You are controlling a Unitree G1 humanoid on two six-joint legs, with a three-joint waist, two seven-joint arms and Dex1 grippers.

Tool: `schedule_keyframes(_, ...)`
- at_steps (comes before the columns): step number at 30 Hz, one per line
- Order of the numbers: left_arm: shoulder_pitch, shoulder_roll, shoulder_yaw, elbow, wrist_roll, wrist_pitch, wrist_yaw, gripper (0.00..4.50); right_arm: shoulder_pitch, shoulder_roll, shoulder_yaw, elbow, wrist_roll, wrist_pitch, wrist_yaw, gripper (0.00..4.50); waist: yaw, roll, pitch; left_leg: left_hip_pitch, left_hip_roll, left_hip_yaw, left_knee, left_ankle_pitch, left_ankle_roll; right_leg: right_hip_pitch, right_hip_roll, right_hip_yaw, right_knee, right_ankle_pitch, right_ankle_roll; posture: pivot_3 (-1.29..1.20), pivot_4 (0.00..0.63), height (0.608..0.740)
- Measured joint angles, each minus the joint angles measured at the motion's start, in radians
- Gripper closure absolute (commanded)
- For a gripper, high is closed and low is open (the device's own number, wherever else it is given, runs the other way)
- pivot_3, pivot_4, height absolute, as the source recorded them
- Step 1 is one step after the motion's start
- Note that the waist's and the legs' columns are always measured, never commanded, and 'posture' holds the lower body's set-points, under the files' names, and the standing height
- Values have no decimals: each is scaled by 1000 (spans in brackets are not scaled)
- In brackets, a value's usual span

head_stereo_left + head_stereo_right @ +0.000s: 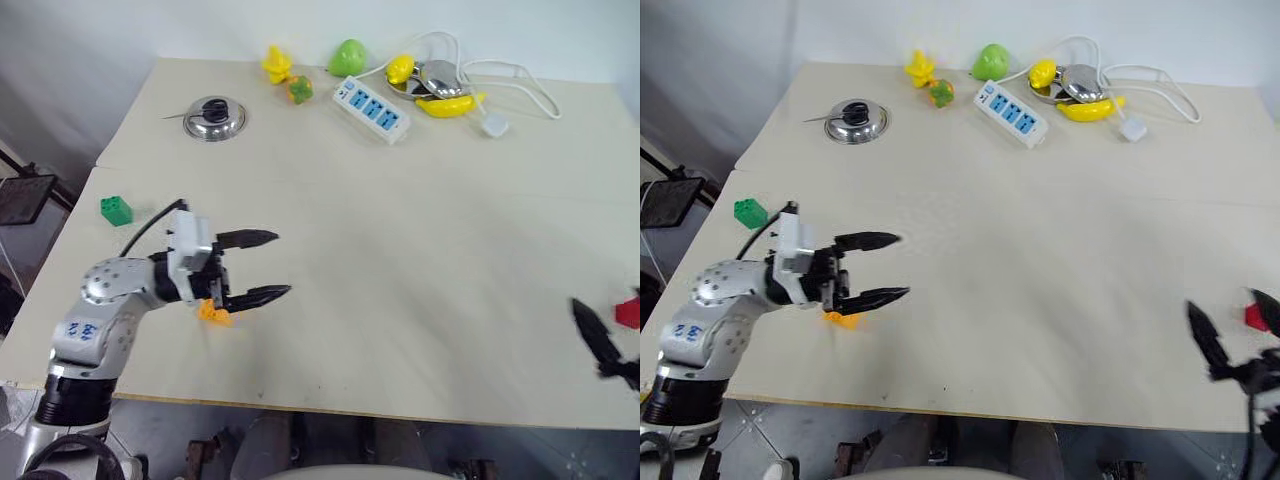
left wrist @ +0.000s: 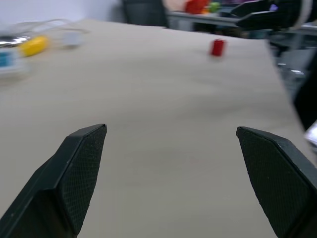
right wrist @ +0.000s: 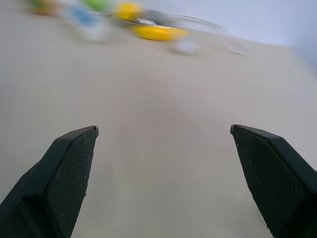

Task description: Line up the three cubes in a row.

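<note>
Table (image 1: pixel 400 300): pale, flat surface.
Left gripper (image 1: pixel 272 267): near the left edge, fingers spread apart, holding nothing.
Orange-yellow cube (image 1: pixel 212 313): near the front-left corner, just under the left gripper's lower finger.
Green cube (image 1: pixel 116 210): at the left edge.
Red cube (image 1: pixel 629 312): at the right edge.
Right gripper (image 3: pixel 163 134): beside the red cube, fingers wide apart, empty.
Round metal item: near the far-left corner; exactly what it is, and what is in or on it, unclear.
Metal bowl (image 1: pixel 436 79): far edge, among toy fruits (image 1: pixel 348 58) and a power strip (image 1: pixel 371 110).

Across the pale tabletop (image 1: pixel 400 250), a round steel item (image 1: pixel 214 118) lies at eleven o'clock, and toy fruits (image 1: pixel 348 57), a white power strip (image 1: pixel 371 109) and looping cable (image 1: pixel 520 85) crowd twelve to one.
</note>
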Motion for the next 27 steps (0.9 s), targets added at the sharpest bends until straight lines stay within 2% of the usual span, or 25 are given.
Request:
schedule_keyframes(3, -24, -39, -70, -1, 28, 4, 1, 35, 43, 68, -26, 62, -13, 18, -81, 0, -12, 2, -1, 1, 3, 4, 0, -1, -1, -2, 2, 5, 0, 0, 0, 0, 150, 740)
schedule_keyframes(7, -24, -48, -102, -1, 49, 4, -1, 35, 26, 31, -25, 58, -2, 78, -142, 0, -35, 4, -1, 3, 7, 10, 0, 0, -2, -3, 4, 8, 1, 0, 0, 0, 150, 740)
schedule_keyframes(12, -23, -40, -99, 9, 55, 1, -30, 35, -98, -208, -38, 72, 71, 332, -274, 0, -29, 5, -2, 3, 8, 11, 1, 0, -2, -5, 3, 10, 1, 0, -1, 0, 150, 740)
schedule_keyframes(17, -22, -42, -100, 12, 65, -7, -42, 35, -296, -442, -20, 252, 107, 624, -356, 0, -14, 5, -2, 0, 7, 10, 3, -1, 1, -4, 3, 8, 1, 0, -2, 0, 150, 740)
schedule_keyframes(22, -18, -58, -99, 11, 92, -29, -33, 35, -455, -559, 74, 478, 41, 729, -351, 0, 1, 5, -2, -1, 5, 10, 3, -2, 2, -4, 3, 7, 0, 0, -1, 0, 150, 740)
schedule_keyframes(26, -3, -57, -94, 7, 95, -30, -27, 35, -520, -569, 146, 584, 3, 764, -308, 0, -1, 5, -2, -1, 5, 11, 4, -3, 3, -4, 3, 7, -1, 0, 0, 0, 150, 740)
schedule_keyframes(27, -3, -56, -90, 7, 97, -31, -25, 7, -535, -569, 164, 605, -8, 765, -299, 189, -2, 5, -2, -1, 5, 11, 4, -3, 3, -4, 3, 7, 0, 0, 0, 0, 150, 740)
